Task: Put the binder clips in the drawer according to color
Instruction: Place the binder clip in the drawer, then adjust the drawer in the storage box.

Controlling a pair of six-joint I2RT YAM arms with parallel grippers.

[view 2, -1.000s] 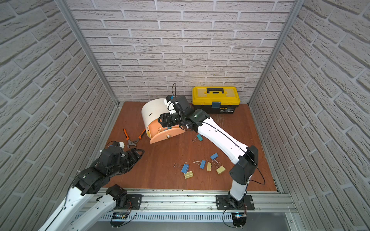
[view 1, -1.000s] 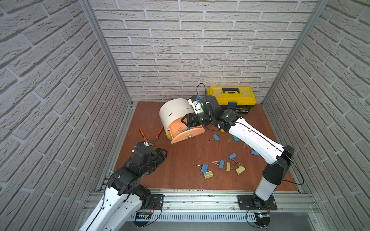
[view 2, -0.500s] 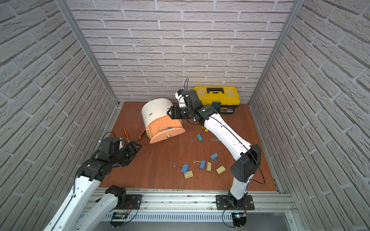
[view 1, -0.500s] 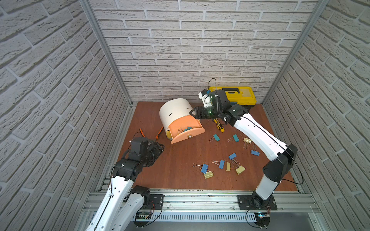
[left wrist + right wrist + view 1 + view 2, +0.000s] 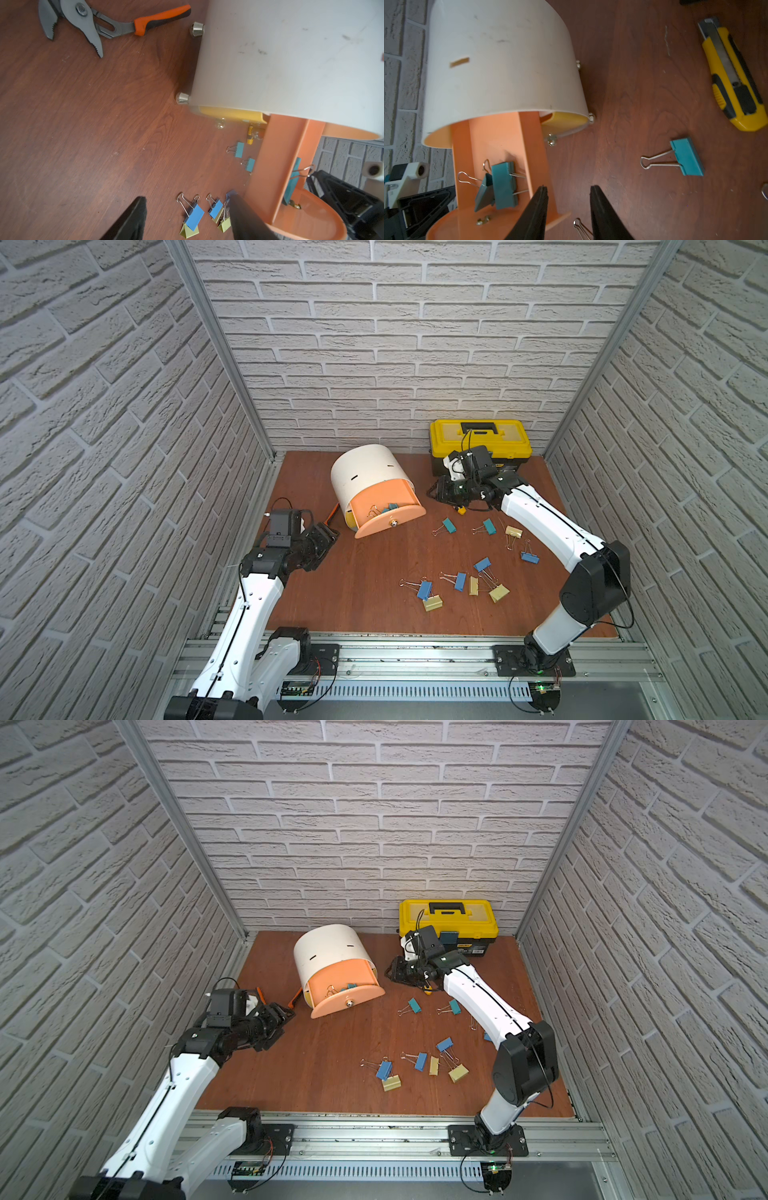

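Beside the open peach drawer point(image 5: 500, 158), the right hand point(image 5: 569, 195) hangs with its fingers point(image 5: 536, 209) a narrow gap apart and nothing between them; a second ago it was above that drawer, and it has since drawn back toward the yellow toolbox point(image 5: 480, 439). Two teal binder clips point(image 5: 503, 185) lie in the drawer, which stands pulled out of the white cabinet point(image 5: 365, 472). Near the hand, a teal clip point(image 5: 686, 156) and a yellow utility knife point(image 5: 735, 83) lie on the desk point(image 5: 365, 572).

Across the desk, the left hand point(image 5: 187, 216) has its fingers point(image 5: 133, 220) spread wide and empty; it has moved nearer the cabinet. Orange-handled pliers point(image 5: 99, 22) lie close by. Blue and pale yellow clips point(image 5: 457, 587) lie scattered toward the front of the desk.
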